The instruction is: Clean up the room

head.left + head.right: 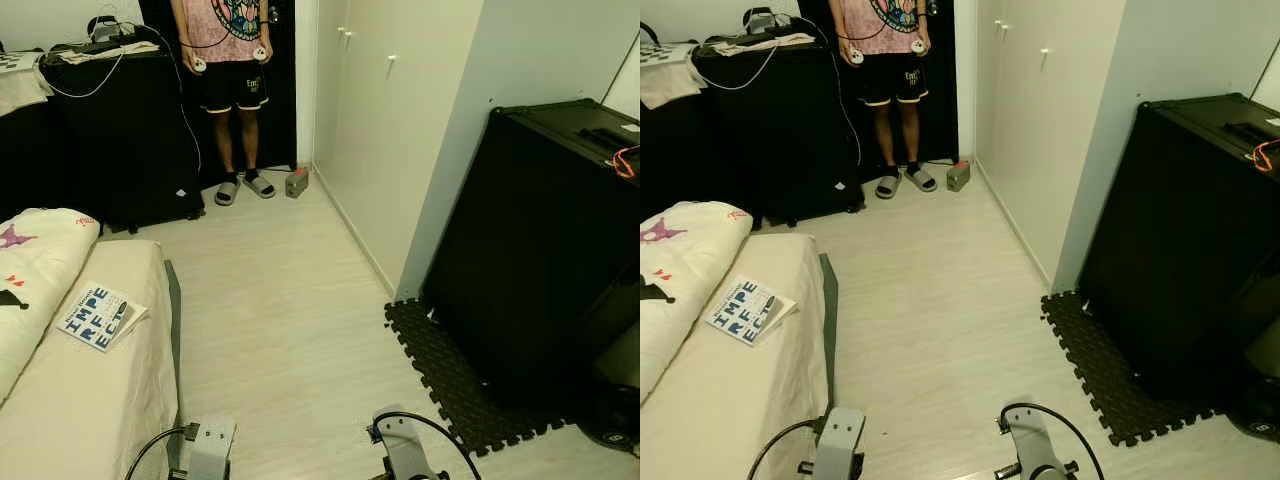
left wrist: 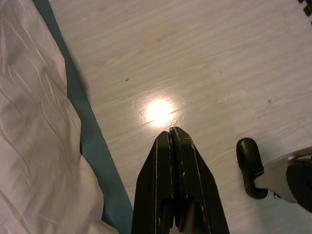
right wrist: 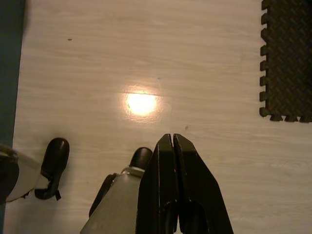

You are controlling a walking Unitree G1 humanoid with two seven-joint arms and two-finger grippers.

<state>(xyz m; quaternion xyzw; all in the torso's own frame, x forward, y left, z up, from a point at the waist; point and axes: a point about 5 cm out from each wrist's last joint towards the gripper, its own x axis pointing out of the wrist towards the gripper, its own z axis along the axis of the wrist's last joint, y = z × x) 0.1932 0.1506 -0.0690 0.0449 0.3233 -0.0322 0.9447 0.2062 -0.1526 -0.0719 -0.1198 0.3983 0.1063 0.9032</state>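
Two grippers, both hanging low over the pale wooden floor (image 1: pixel 290 330), each with its black fingers pressed together and nothing between them. Left gripper (image 2: pixel 170 131) pointing down at a bright spot of reflected light on the boards, with the edge of the bed (image 1: pixel 90 410) and its creased white sheet (image 2: pixel 34 126) just beside it on the outer side, a teal strip of the bed base between sheet and floor. Right gripper (image 3: pixel 172 138) likewise pointing at the floor, with the black foam mat (image 3: pixel 287 58) lying well apart on its outer side and the robot's own black feet near its inner side.

On the bed, ahead of the left gripper and further to its outer side, a book (image 1: pixel 98 316) lying flat, cover up, blue block letters on white, touching the sheet. Beyond it a white pillow (image 1: pixel 35 270) with small printed figures.

Ahead of the right gripper and to its outer side, a big black case (image 1: pixel 545 240) standing on the foam mat beside white wardrobe doors (image 1: pixel 375 110).

Far ahead of both grippers, a person (image 1: pixel 232 60) in a pink shirt, black shorts and slippers, holding a white controller in each hand. Next to the slippers, a small grey box (image 1: pixel 296 182) on the floor. Near the person, a black cabinet (image 1: pixel 115 130) with cables and papers on top.
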